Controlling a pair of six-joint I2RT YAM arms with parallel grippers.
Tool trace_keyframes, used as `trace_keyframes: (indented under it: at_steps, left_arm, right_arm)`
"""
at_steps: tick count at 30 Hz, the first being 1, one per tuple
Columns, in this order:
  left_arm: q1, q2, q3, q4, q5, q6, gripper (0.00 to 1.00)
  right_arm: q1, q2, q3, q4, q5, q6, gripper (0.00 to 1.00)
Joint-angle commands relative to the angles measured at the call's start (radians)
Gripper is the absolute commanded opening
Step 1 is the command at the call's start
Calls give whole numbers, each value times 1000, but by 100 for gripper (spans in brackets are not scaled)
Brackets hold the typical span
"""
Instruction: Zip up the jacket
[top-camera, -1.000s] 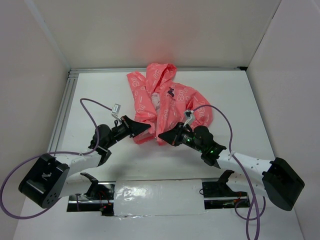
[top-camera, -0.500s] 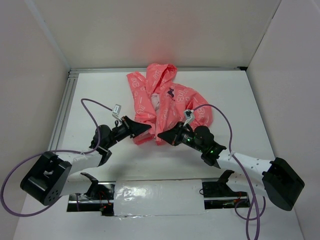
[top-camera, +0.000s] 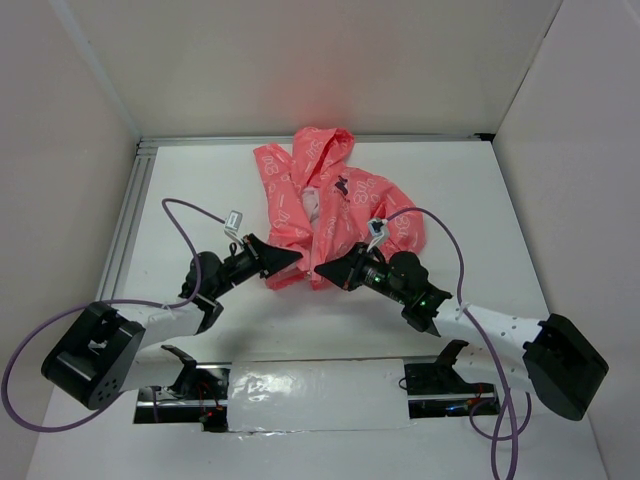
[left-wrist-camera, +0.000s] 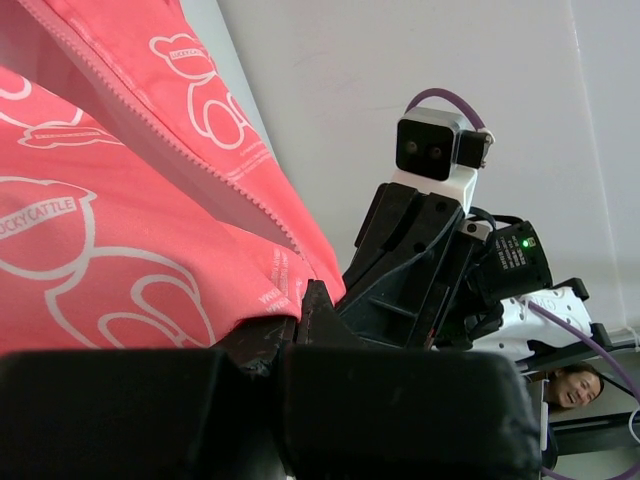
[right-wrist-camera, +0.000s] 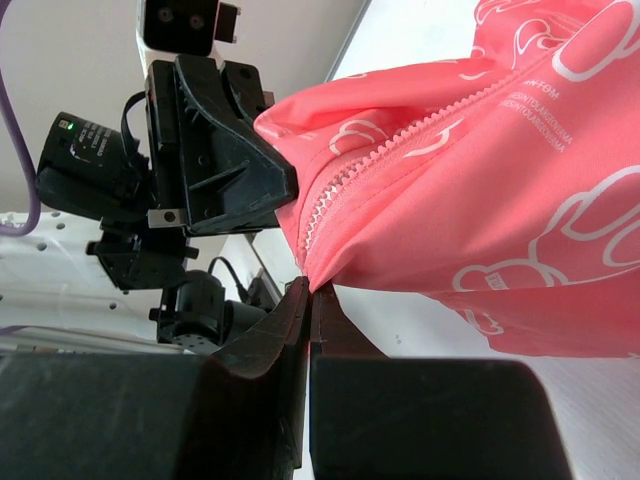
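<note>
The coral-pink jacket (top-camera: 330, 205) with pale printed pattern lies at the back middle of the table, hood away from me, dark chest emblem (top-camera: 342, 186) showing. Its front is open. My left gripper (top-camera: 297, 258) is shut on the bottom corner of one front panel (left-wrist-camera: 150, 270); the zipper teeth run up from there. My right gripper (top-camera: 320, 272) is shut on the bottom corner of the other front panel (right-wrist-camera: 450, 230), right at the zipper's lower end (right-wrist-camera: 312, 225). The two grippers face each other, tips a few centimetres apart. No zipper slider shows.
White walls close the table on three sides. A metal rail (top-camera: 130, 215) runs along the left edge. Purple cables (top-camera: 185, 215) loop above both arms. A taped strip (top-camera: 315, 395) lies at the near edge between the arm bases.
Almost nothing has moved. Both grippers hold the same jacket corners; the left arm's elbow has shifted slightly.
</note>
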Motion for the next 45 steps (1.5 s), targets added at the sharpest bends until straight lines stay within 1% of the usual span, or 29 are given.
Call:
trace_keyframes:
  at_steps: [1,11,38,45]
  left_arm:
    - [-5,2,-9,116,17,-12,0]
    - [-5,-27,-18,87,17,-3,0]
    - [-5,-18,-27,107,17,-2,0]
    - [-5,-27,-27,76,17,7,0]
  right_arm:
    - [7,1,33,93,-1,3,0]
    - [7,1,42,84,-1,3,0]
    - [-2,-27,44,42,8,-15,0]
    - [-2,-27,44,52,8,-6,0]
